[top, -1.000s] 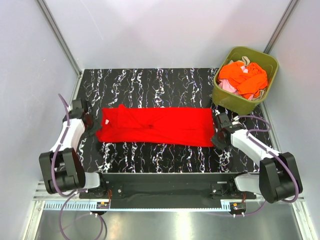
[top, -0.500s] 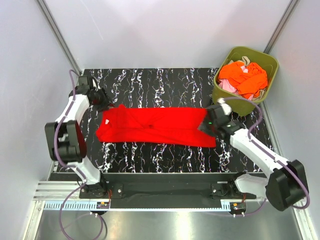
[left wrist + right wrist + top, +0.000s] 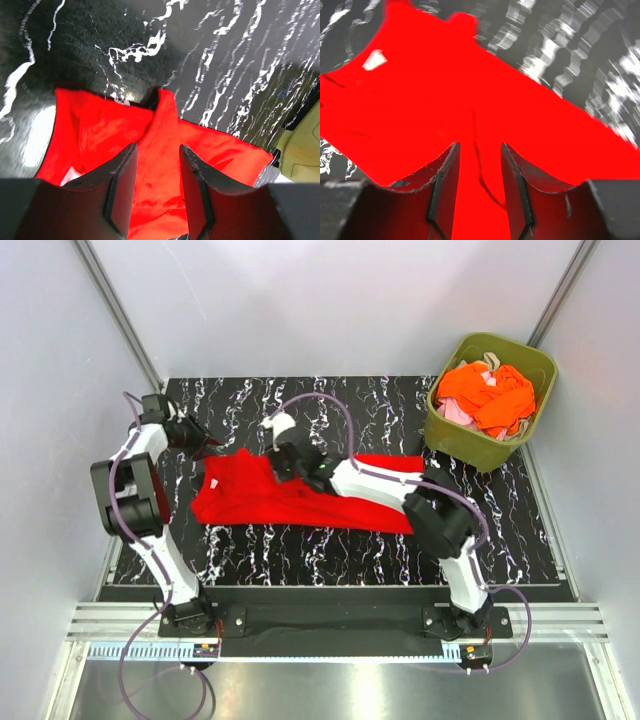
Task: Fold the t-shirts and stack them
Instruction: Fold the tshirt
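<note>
Half-open and empty at the left fingers [image 3: 122,185], with the red t-shirt [image 3: 165,150] just beneath and ahead. Likewise parted, gripping nothing, at the right fingers [image 3: 445,190], close above its middle on the bench [image 3: 350,410].

No text, brand or number can be read in any view. The small white patch [image 3: 374,59] on the red t-shirt [image 3: 445,100] is only a blur (no letters show), and the marked strip [image 3: 150,651] on the front rail has ticks too small to read.

red t-shirt [image 3: 240,497] — soft matt cloth | table [image 3: 350,400] — glossy black marbling
</note>
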Motion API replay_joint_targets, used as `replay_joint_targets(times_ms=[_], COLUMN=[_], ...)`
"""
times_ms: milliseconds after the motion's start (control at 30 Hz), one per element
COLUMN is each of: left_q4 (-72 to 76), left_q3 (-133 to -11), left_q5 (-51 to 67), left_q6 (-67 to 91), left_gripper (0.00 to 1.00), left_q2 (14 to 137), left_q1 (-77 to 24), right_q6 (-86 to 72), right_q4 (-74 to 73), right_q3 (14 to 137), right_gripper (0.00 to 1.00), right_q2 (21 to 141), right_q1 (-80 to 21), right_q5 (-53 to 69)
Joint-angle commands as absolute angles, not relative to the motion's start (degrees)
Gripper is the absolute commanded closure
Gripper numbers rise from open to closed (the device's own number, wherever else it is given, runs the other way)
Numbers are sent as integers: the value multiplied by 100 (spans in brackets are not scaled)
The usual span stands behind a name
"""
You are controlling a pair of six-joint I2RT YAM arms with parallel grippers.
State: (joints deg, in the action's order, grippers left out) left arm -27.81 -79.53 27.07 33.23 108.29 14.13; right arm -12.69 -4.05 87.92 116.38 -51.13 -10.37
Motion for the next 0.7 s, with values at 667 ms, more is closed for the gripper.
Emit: replay_joint_targets(times_ms=[667], left_q4=[-2602], left_q3=[-8455], left_q5=[2935], left_q6=[3375], left_gripper=[59], left_q2=[11794], left_q1=[1450], right_q6=[1881], right_q4=[176], right_q3=[11223], right_gripper=[53], right_q2=[13878], right_q1=[-6311], right_q5=[-1424])
